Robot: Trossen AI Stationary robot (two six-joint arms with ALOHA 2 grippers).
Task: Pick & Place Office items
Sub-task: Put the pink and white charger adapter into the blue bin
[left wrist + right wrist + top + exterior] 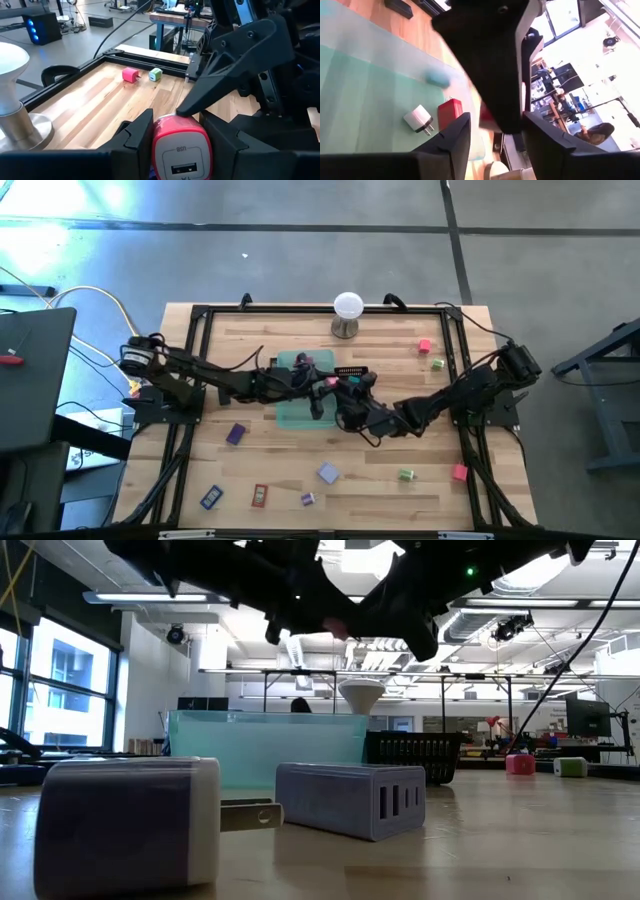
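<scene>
- one pink charger (180, 147) sits clamped between your left gripper (177, 145) fingers, above the green tray (290, 412).
- it's a light, rigid, slick plastic block; squeeze its flat sides.
- your right gripper (492, 132), just beside it, stands partly spread and empty.

Tabletop extras: ball on stand, two trays, frame

Wooden tabletop (300, 470) w/ black frame (195, 360) round its edges. White ball (347, 305) on metal stand (345, 329) at far edge, centre; stand base also seen close in left wrist view. Translucent green tray (292, 414) mid-table, black mesh tray (345, 370) just beside it on the right; low view shows both side by side. Grey floor around. Yellow and white cables (90, 300) left of table. Room behind: desks, windows, ceiling lights.
</scene>
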